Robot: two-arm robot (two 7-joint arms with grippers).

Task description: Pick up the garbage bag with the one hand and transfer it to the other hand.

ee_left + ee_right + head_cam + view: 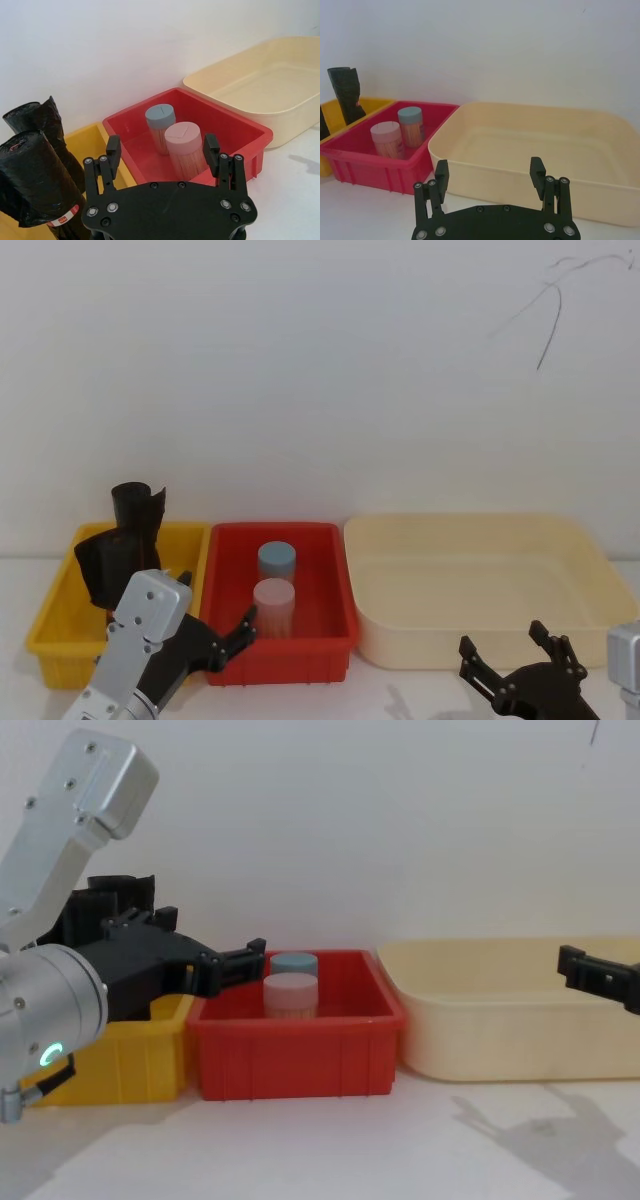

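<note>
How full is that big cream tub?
Empty: the cream tub has a bare floor and bare walls, with nothing lying inside.

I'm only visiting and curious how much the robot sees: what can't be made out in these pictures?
Garbage bag: lower end, left wrist view, hidden behind the left gripper and cut by the picture's edge.
Its label: left wrist view, print too small to read.
Right gripper: chest view, mostly cut off by the right edge.
Jars: contents too blurred in the chest and head views.
</note>
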